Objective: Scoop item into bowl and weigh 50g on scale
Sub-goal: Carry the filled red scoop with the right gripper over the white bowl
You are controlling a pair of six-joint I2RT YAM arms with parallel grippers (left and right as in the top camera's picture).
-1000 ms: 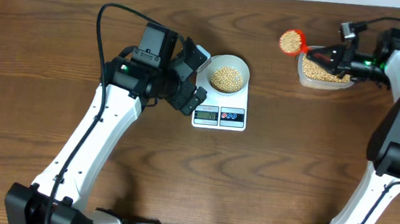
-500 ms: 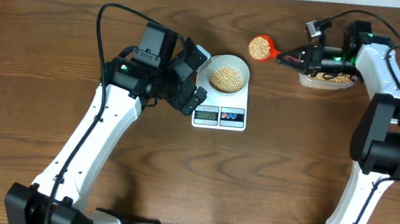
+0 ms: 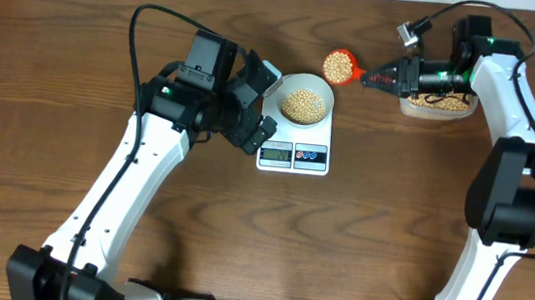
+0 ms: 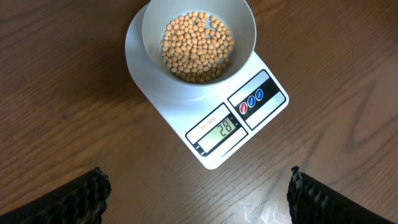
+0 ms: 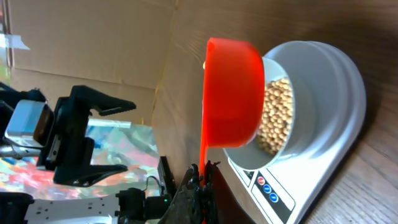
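Note:
The white bowl (image 3: 306, 99) sits on the white scale (image 3: 293, 154) and holds tan beans (image 3: 303, 105). In the left wrist view the bowl (image 4: 242, 31) holds beans (image 4: 196, 46) and the scale (image 4: 214, 134) display reads 28. My right gripper (image 3: 387, 78) is shut on the handle of an orange scoop (image 3: 337, 65) full of beans, held just right of the bowl. In the right wrist view the scoop (image 5: 233, 93) hangs beside the bowl (image 5: 311, 93). My left gripper (image 3: 264, 99) is open and empty, just left of the scale.
A clear plastic tub (image 3: 435, 102) of beans stands at the back right, under my right arm. The table's far edge runs close behind the scoop.
My right gripper has carried the loaded scoop leftward from above the tub to just beside the bowl. The left arm has not moved.

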